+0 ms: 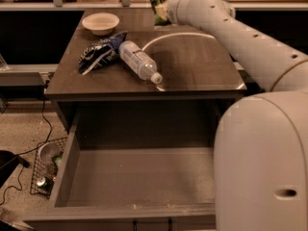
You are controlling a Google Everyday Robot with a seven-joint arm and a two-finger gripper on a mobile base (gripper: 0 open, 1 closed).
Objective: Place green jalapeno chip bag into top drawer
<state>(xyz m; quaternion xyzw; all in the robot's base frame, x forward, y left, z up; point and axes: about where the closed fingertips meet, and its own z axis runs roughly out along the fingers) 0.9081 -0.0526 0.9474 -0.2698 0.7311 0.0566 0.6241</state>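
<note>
The green jalapeno chip bag (pixel 160 3) hangs at the back edge of the cabinet top, at the tip of my arm. My gripper (pixel 167 11) is at the bag's right side, mostly hidden by the white wrist, and is shut on the bag, holding it a little above the surface. The top drawer (pixel 139 179) is pulled out wide open below the cabinet top, near the bottom of the view, and its flat grey-brown bottom is bare.
On the cabinet top (pixel 197 69) lie a white bowl (pixel 100 22), a dark blue and white snack bag (pixel 98 56) and a clear water bottle (pixel 138 61) on its side. My arm's bulky body (pixel 262 162) covers the drawer's right side. A wire basket (pixel 45 170) sits on the floor at the left.
</note>
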